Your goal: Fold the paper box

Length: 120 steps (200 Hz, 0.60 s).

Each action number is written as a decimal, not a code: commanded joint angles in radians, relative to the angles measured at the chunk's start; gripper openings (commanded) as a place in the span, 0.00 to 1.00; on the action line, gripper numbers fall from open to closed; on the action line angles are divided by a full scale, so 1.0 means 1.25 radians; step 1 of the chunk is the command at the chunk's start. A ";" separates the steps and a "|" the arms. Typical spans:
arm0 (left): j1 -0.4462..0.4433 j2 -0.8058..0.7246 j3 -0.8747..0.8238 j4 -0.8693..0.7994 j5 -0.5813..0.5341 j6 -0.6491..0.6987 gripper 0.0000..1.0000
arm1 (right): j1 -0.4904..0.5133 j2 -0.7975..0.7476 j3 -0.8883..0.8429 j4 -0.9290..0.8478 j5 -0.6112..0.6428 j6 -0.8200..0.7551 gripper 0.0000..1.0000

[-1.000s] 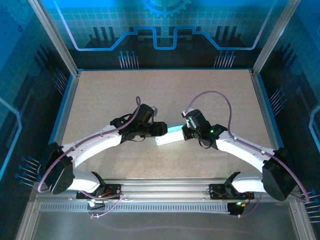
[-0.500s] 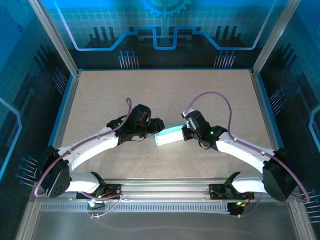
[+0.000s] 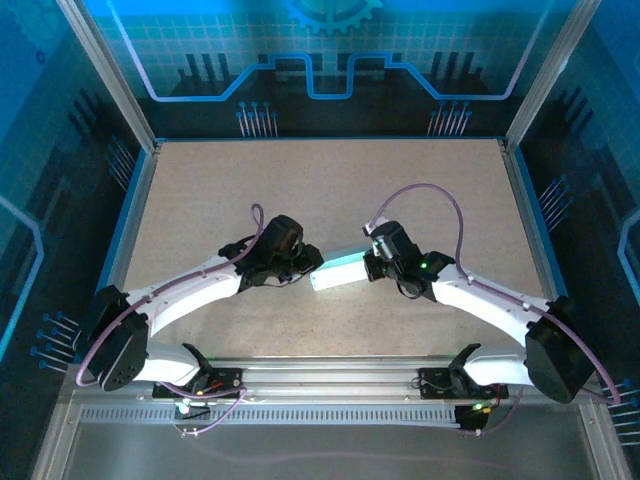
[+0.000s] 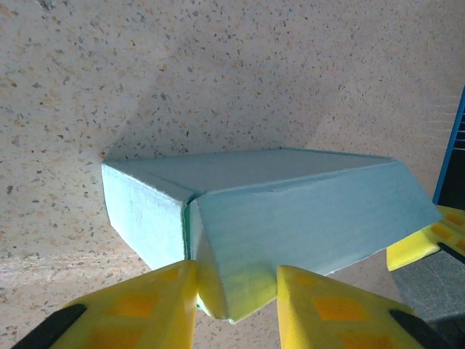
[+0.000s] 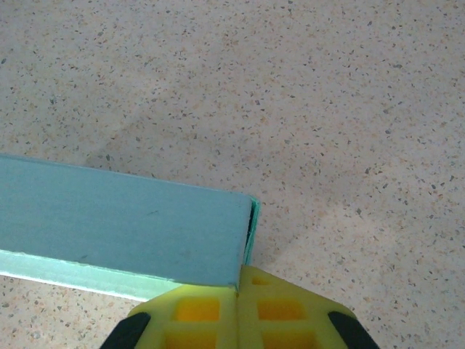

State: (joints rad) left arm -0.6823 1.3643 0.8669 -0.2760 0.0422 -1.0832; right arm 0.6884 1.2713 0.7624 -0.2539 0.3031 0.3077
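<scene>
The desk (image 3: 200,200) carries the paper box (image 3: 338,270) midway between its left and right edges, a little nearer the near edge, lying slanted. It already looks like a slim closed box.

The left fingers (image 4: 156,305) stand apart astride its left end corner, close against the card; I cannot tell if they pinch it. The right fingers (image 5: 211,313) are together, tips against the right end.

Risks, as I judge them:
- A hard squeeze on that hollow corner could dent the thin card.
- With the right end merely butted, the box could swing or skid across the desk.
- The end seam (image 4: 187,225) gapes slightly and could spring open.
</scene>
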 commanded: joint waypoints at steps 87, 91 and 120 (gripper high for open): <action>0.013 0.025 -0.045 -0.009 0.003 0.013 0.30 | -0.125 -0.108 0.017 -0.009 -0.305 0.113 0.73; 0.013 0.025 -0.046 -0.008 0.003 0.018 0.30 | -0.141 -0.092 0.032 -0.030 -0.328 0.129 0.73; 0.013 0.031 -0.045 -0.005 0.005 0.032 0.30 | -0.205 0.011 0.128 -0.145 -0.456 0.151 0.70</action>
State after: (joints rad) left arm -0.6758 1.3682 0.8478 -0.2321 0.0433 -1.0771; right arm 0.4763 1.2076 0.8291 -0.3111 -0.0772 0.4164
